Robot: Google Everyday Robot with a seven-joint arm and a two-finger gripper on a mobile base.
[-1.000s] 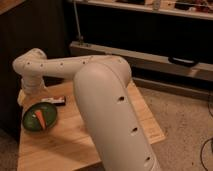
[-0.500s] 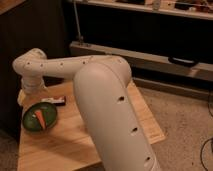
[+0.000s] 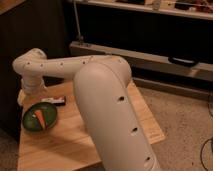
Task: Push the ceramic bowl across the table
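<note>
With the gripper (image 3: 26, 96) low at the far-left edge of the table (image 3: 55, 147), just behind the ceramic bowl (image 3: 30, 121), its grip impossible to tell, the approach seemed in hand; next called for a steady shove against the bowl's side

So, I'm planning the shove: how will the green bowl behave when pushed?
Glossy and rigid-looking, the ceramic bowl should probably slide on the table, not flex. Shallow and wide, it seems unlikely to tip. The orange piece inside may shift. The gripper hangs just beyond the bowl's far rim.
</note>
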